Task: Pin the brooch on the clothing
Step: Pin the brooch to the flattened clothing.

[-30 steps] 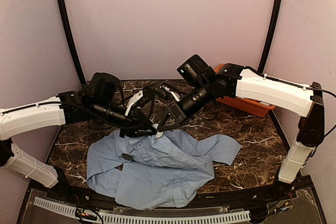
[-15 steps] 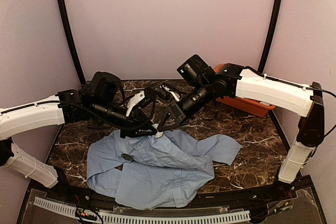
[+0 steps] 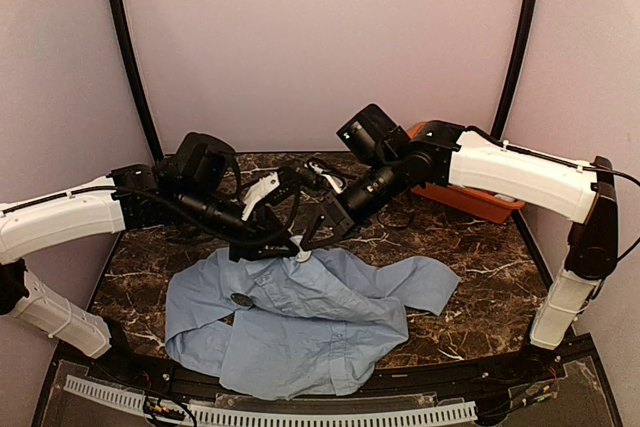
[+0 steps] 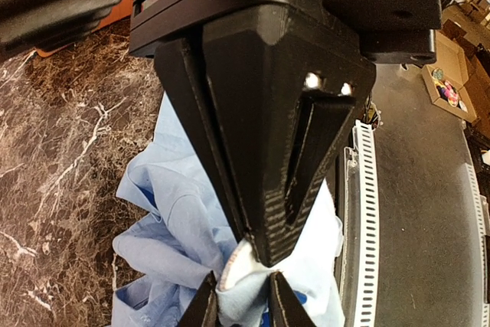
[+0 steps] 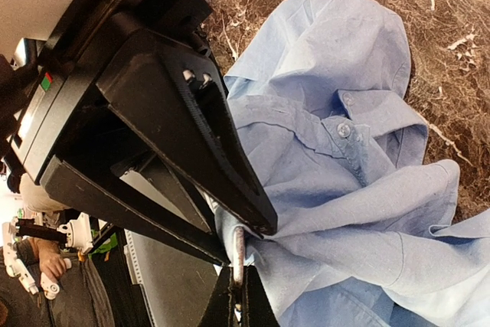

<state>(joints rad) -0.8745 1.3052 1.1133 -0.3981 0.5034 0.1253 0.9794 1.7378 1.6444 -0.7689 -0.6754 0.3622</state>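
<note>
The clothing, a light blue shirt [image 3: 300, 317], lies crumpled on the marble table. Both grippers meet at its raised far edge. My left gripper [image 4: 243, 281] is part open, holding a pinched fold of the fabric [image 4: 245, 296]. My right gripper [image 5: 239, 269] is shut on the brooch [image 5: 238, 246], a thin disc seen edge-on, grey at the rim. The brooch [image 4: 236, 265] presses against the held fold, between the left fingers [image 5: 191, 135]. In the top view the two grippers touch near the collar [image 3: 298, 252]. A dark round disc [image 3: 241, 299] lies on the shirt's left front.
An orange-red item [image 3: 470, 197] sits at the back right behind the right arm. Black frame poles [image 3: 125, 57] stand at both back corners. A white slotted rail [image 3: 270, 412] runs along the near edge. Bare marble [image 3: 480, 277] shows to the right of the shirt.
The left arm's wrist has shifted slightly to the right. Both grips and the shirt look unchanged.
</note>
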